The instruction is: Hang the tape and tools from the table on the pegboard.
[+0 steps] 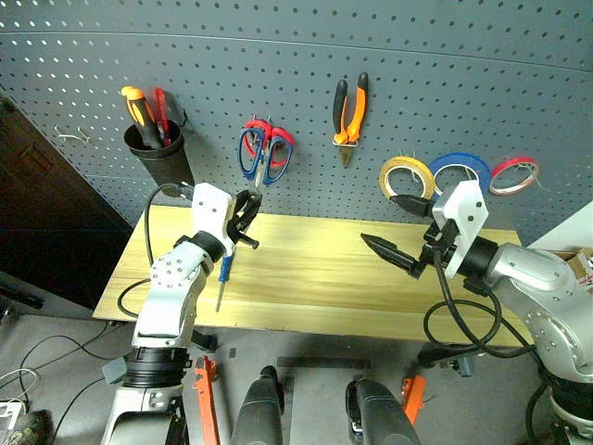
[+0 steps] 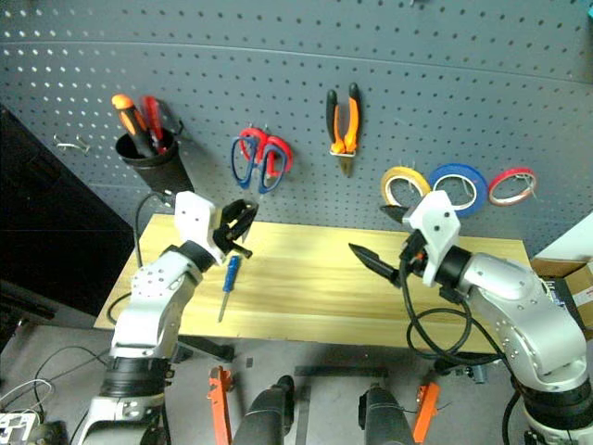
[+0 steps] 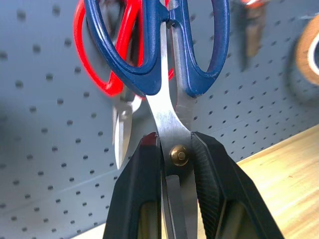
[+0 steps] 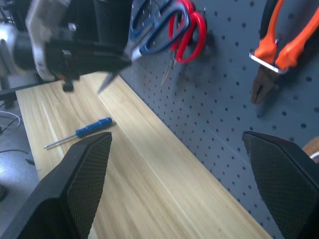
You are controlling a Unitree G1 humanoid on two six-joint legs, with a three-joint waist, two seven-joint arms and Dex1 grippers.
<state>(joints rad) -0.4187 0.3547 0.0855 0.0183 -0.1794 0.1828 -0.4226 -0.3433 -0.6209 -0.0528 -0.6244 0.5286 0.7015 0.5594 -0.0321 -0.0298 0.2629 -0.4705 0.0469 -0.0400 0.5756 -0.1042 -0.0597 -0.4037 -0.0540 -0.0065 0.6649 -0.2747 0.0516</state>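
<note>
Steel-bladed scissors with dark blue handles (image 3: 172,74) pinched at the pivot by my left gripper (image 3: 178,164), handles beside red-handled scissors (image 3: 99,55) on blue-grey pegboard (image 1: 306,56), my right gripper (image 1: 400,225) spread wide, empty.

Workshop: tool-hung pegboard (image 1: 389,56), table (image 1: 315,278)

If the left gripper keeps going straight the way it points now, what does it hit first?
Most likely the red-handled scissors hanging on the pegboard: the blue-handled scissors in the left gripper already overlap them, though depth is unclear.
</note>
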